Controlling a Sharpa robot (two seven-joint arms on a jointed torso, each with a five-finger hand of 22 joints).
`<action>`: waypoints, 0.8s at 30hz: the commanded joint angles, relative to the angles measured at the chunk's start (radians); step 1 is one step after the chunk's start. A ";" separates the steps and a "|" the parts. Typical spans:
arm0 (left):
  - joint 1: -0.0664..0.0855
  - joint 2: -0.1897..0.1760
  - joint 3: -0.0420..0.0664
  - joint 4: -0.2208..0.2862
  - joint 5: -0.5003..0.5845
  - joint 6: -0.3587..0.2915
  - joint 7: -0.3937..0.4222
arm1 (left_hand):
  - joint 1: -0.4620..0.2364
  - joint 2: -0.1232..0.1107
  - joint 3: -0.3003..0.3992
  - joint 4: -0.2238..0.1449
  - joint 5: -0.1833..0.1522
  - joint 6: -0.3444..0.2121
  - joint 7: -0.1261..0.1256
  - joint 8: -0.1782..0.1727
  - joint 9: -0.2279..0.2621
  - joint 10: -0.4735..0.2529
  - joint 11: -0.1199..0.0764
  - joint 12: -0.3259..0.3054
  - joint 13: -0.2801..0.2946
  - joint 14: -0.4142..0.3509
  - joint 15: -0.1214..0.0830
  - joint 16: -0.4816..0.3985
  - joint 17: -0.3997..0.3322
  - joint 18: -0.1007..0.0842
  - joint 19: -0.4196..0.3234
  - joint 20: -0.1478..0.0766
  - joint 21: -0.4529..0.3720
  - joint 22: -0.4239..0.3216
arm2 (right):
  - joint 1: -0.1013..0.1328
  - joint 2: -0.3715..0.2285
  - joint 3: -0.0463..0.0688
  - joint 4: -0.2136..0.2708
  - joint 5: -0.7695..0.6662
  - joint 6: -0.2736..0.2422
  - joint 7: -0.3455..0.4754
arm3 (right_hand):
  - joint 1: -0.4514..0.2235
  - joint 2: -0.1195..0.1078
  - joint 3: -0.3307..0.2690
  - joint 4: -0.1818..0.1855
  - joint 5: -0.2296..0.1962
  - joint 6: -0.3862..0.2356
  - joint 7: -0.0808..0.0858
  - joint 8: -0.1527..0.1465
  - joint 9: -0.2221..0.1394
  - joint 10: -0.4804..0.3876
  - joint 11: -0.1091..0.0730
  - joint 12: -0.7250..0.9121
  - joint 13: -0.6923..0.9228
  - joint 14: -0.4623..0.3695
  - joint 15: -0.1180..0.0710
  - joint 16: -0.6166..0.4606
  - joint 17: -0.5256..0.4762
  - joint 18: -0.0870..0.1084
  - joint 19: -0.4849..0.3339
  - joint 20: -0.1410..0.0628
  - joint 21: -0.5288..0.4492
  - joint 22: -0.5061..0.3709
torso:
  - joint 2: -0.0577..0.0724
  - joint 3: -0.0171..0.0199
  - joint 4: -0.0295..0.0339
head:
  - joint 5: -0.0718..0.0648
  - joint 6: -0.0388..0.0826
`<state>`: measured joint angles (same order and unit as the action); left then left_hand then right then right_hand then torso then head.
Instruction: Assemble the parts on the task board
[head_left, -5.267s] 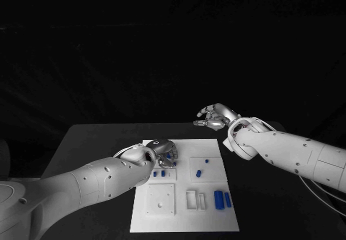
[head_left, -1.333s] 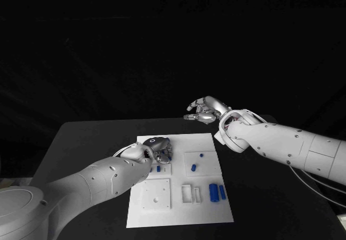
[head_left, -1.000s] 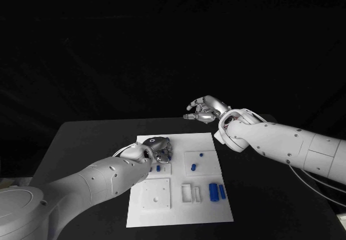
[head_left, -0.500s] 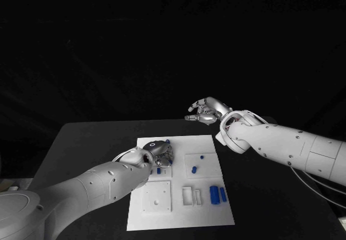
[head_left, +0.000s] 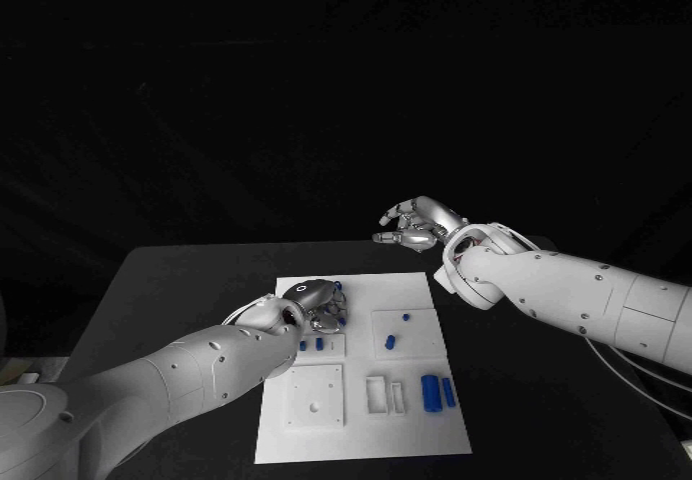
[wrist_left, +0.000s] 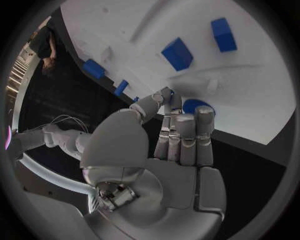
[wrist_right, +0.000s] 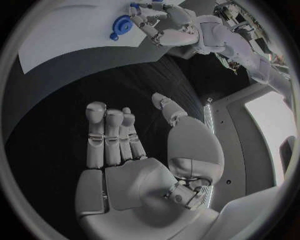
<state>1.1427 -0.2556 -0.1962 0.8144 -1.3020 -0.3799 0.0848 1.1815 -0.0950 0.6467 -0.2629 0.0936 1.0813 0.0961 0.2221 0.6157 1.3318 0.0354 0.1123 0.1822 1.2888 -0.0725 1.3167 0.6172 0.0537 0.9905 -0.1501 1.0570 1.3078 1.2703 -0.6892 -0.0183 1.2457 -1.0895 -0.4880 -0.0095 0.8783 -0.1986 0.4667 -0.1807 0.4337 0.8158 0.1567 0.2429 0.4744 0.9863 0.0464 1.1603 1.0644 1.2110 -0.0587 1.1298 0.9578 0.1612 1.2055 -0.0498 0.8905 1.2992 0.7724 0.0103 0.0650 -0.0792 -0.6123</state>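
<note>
On the black table lies the white board, with blue parts on it: two cylinders side by side near its right edge, smaller pieces further back. Over the far left corner the left hand pinches a tiny blue piece at its fingertips. Well apart, beyond the far edge, the right hand hangs empty, fingers loosely curled yet apart.

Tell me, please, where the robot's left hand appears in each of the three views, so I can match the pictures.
Head view: left hand over the task board's far left part.
Left wrist view: left hand, fingers reaching over the board's edge.
Right wrist view: left hand seen from across, beside a blue part.
Shared landmark: the white task board.
</note>
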 joint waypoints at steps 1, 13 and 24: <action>0.004 -0.003 0.017 0.013 0.032 -0.028 0.018 | -0.003 0.008 0.003 -0.003 0.004 0.008 0.000 0.004 0.000 0.007 -0.001 0.001 -0.001 0.000 -0.006 0.003 -0.002 0.084 0.006 -0.015 0.004 0.012 | 0.000 -0.001 0.000 -0.001 -0.010 0.012 0.003 | 0.002 0.008 0.001 0.002 -0.004 0.001 0.005 0.004 -0.001 -0.006 0.002 0.006 -0.001 0.006 -0.003 -0.002 -0.001 0.101 0.000 -0.008 -0.004 0.001 | 0.000 0.0004 -0.0001 | 0.002 0.004; 0.028 -0.060 0.055 0.098 0.064 0.006 -0.005 | -0.003 0.008 0.004 -0.004 0.006 0.009 -0.001 0.004 0.000 0.009 -0.002 0.001 -0.001 0.000 -0.007 0.004 -0.002 0.084 0.008 -0.017 0.004 0.012 | 0.000 -0.002 0.000 -0.008 -0.010 0.016 0.003 | 0.002 0.008 0.001 0.002 -0.004 0.001 0.005 0.004 -0.002 -0.006 0.002 0.007 -0.002 0.006 -0.003 -0.003 -0.001 0.101 0.000 -0.008 -0.004 0.001 | -0.001 0.0000 0.0019 | 0.011 0.009; 0.035 -0.156 0.058 0.175 0.088 0.036 -0.025 | -0.004 0.008 0.005 -0.004 0.007 0.010 -0.001 0.005 0.000 0.010 -0.002 0.001 -0.001 0.001 -0.007 0.004 -0.003 0.084 0.009 -0.018 0.005 0.012 | 0.000 -0.007 0.000 -0.012 -0.010 0.020 0.004 | 0.002 0.008 0.001 0.002 -0.004 0.001 0.005 0.004 -0.002 -0.006 0.002 0.007 -0.003 0.006 -0.004 -0.003 -0.001 0.101 0.000 -0.008 -0.004 0.002 | -0.007 -0.0033 0.0098 | 0.014 0.008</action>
<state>1.1761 -0.4120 -0.1389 0.9802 -1.2359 -0.3692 0.0702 1.1812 -0.0975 0.6481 -0.2670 0.0977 1.0859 0.0943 0.2236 0.6136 1.3323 0.0340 0.1122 0.1816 1.2902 -0.0712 1.3166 0.6154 0.0534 0.9938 -0.1498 1.0569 1.3075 1.2699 -0.6960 -0.0184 1.2345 -1.0901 -0.4837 -0.0100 0.8783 -0.1986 0.4667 -0.1807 0.4337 0.8150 0.1539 0.2430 0.4744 0.9864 0.0464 1.1644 1.0635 1.2109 -0.0587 1.1298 0.9578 0.1612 1.2056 -0.0497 0.8905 1.2999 0.7679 0.0085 0.0708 -0.0652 -0.6023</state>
